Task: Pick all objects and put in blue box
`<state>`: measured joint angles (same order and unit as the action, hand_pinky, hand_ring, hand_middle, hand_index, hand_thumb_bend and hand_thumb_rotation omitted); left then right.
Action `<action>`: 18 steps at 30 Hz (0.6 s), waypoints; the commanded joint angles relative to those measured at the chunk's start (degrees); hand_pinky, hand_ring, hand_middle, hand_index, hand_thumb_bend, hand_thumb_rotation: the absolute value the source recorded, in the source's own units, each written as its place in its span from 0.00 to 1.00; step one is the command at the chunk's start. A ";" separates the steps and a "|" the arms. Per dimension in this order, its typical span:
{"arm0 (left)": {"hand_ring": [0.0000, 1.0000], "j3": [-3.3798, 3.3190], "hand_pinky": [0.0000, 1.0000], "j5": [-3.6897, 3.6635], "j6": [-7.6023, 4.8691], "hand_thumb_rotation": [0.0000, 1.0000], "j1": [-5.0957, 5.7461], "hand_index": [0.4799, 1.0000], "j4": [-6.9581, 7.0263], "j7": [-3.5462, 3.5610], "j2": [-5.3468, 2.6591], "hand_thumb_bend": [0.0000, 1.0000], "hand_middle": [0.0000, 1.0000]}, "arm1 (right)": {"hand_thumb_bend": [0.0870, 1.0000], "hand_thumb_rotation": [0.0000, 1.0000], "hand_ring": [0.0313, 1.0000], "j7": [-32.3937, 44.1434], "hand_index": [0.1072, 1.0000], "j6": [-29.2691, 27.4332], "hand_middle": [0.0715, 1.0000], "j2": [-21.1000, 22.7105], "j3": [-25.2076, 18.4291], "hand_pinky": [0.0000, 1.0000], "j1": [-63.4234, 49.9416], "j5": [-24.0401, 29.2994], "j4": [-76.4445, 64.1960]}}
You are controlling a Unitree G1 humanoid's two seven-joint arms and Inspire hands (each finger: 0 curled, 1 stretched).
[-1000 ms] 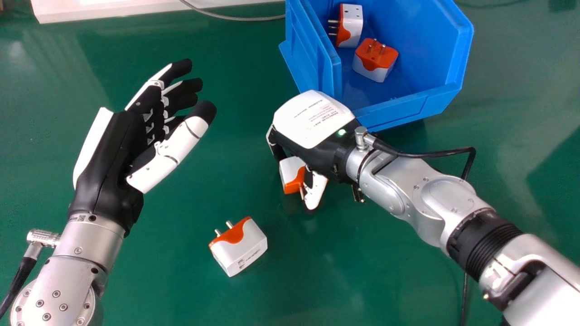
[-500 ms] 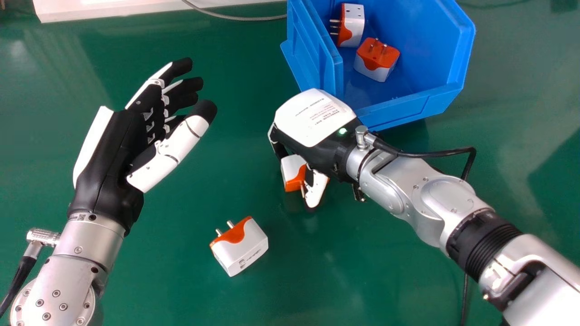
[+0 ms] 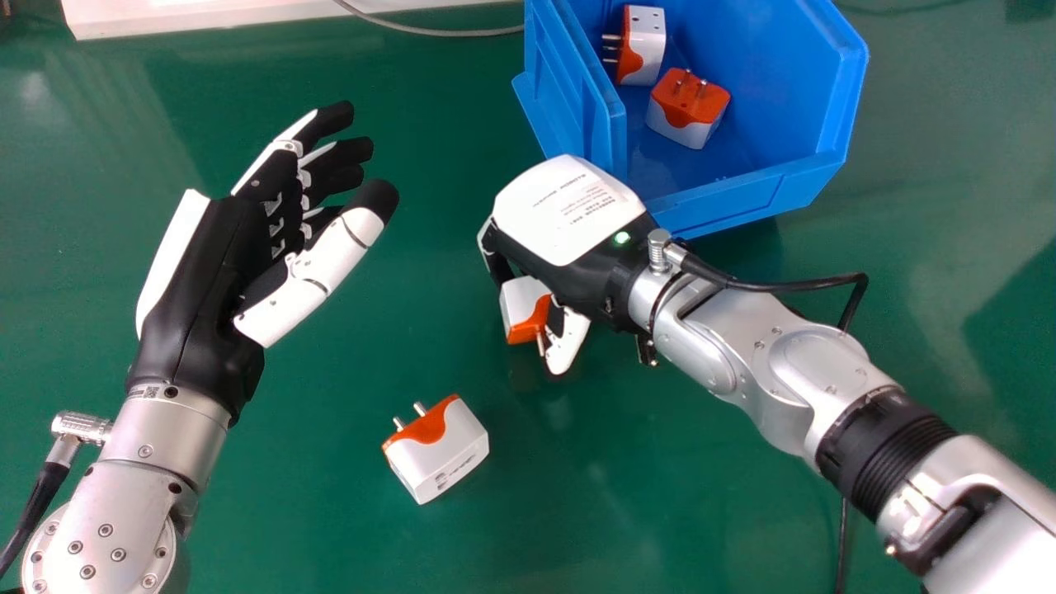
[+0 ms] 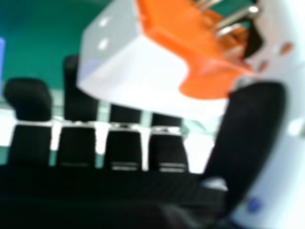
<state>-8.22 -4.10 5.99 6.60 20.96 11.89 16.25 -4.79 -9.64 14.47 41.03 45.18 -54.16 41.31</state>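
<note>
In the head view my right hand (image 3: 569, 216) is in front of the blue box (image 3: 726, 198), its fingers and thumb closed round a white and orange plug adapter (image 3: 521, 307). The right hand view shows that adapter (image 4: 138, 71) close up, between the fingers and thumb of my right hand (image 4: 252, 129). A second adapter (image 3: 441, 455) lies on the green table, nearer the front, pins pointing to the back left. Two more adapters (image 3: 642, 45) (image 3: 687, 107) rest inside the box. My left hand (image 3: 239, 247) is held at the left with relaxed fingers, holding nothing.
A grey cable (image 3: 429, 31) runs along the back of the table beside a white edge (image 3: 206, 15). The box's left wall (image 3: 577, 99) stands just behind my right hand. Green tabletop (image 3: 396, 305) lies between the two hands.
My right hand has shifted slightly to the left and toward the back, and the adapter in it has moved along. The left hand has barely moved.
</note>
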 commanded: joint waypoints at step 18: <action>0.87 -0.87 0.81 -0.20 -1.31 0.58 -2.15 0.79 -2.01 0.53 0.66 0.59 0.86 | 0.45 0.00 0.40 1.61 0.41 -0.67 0.47 6.38 -6.20 0.35 -13.55 1.80 -23.86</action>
<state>-8.52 -4.19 5.91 5.21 18.72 12.23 16.41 -3.29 -10.17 20.30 36.48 32.39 -53.84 20.82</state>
